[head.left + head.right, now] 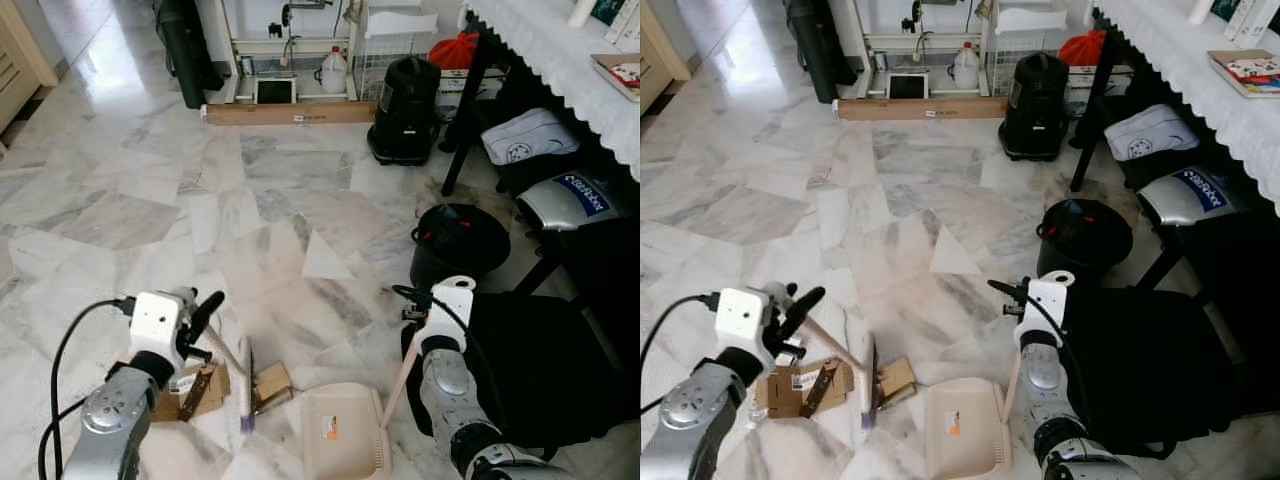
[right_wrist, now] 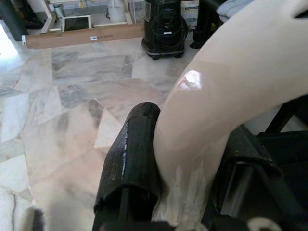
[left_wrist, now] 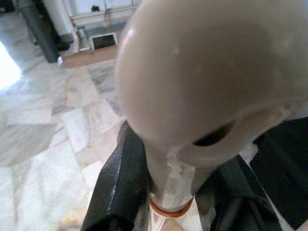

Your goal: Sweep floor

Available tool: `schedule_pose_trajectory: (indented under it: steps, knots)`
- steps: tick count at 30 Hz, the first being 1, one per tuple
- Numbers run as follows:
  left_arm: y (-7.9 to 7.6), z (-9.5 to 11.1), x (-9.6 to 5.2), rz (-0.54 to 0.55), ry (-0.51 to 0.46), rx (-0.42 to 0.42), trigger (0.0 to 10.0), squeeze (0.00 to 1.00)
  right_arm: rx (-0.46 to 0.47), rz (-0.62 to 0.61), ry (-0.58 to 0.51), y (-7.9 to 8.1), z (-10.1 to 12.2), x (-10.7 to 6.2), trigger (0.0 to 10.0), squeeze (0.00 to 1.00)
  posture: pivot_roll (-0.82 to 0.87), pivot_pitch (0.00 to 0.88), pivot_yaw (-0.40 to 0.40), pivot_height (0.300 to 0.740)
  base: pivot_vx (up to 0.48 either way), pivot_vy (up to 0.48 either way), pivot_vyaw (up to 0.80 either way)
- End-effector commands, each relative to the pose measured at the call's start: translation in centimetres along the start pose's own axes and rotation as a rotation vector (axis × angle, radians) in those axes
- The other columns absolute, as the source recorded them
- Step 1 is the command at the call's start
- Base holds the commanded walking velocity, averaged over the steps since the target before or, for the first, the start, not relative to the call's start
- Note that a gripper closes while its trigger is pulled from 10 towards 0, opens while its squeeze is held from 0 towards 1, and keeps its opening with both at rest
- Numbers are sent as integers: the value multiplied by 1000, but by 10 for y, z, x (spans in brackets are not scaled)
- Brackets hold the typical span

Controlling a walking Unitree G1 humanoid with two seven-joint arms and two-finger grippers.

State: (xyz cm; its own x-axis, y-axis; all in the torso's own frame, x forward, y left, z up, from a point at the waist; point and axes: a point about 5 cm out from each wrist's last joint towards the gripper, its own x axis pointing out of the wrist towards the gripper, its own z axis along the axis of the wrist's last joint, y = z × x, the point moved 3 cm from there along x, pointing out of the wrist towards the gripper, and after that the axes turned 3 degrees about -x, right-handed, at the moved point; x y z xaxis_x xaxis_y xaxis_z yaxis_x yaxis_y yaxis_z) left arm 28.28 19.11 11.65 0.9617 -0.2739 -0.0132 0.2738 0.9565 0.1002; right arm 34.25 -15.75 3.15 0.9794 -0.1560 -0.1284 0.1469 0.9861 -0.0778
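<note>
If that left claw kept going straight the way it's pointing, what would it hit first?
Probably bare marble floor. The left gripper, shut on the broom handle, points forward and slightly down, toward the long cardboard box by the far wall. Depth is hard to judge, so that box may come first.

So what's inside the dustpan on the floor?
The beige dustpan looks empty apart from a small orange label on its inside. The cardboard scraps lie on the marble floor beside it, by the broom that the left hand holds.

marble floor (image 1: 150,190), cardboard scraps (image 1: 205,388), dustpan (image 1: 345,430)
</note>
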Motion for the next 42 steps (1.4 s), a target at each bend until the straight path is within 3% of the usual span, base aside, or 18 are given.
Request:
schedule_pose_trajectory:
  steps: [1, 8, 12, 17, 33, 39, 42]
  knots:
    - [-8, 6, 2, -55, -9, -9, 10000, 0, 1, 10, 74, 3, -15, -6, 10000, 0, 101, 112, 3, 740, 0, 0, 0]
    - [-19, -15, 1, -132, 84, -21, 10000, 0, -4, 10, 76, 2, -15, -5, 10000, 0, 91, 101, 1, 740, 0, 0, 0]
    - [-20, -19, -2, -155, 110, 36, 10000, 0, -6, 9, 75, 1, -15, -5, 10000, 0, 90, 100, -1, 740, 0, 0, 0]
    - [-8, -6, -1, -112, 62, 69, 10000, 0, -10, 11, 78, 0, -17, -6, 10000, 0, 96, 100, -5, 740, 0, 0, 0]
    - [-16, 29, 6, -179, -26, 101, 10000, 0, -8, 16, 92, 2, -20, -8, 10000, 0, 104, 102, -4, 740, 0, 0, 0]
    - [-9, 36, 7, -158, -49, 210, 10000, 0, -6, 17, 95, 2, -20, -8, 10000, 0, 103, 102, -2, 740, 0, 0, 0]
    - [-9, 29, 7, -148, -34, 232, 10000, 0, -5, 14, 97, 2, -21, -8, 10000, 0, 103, 102, -2, 740, 0, 0, 0]
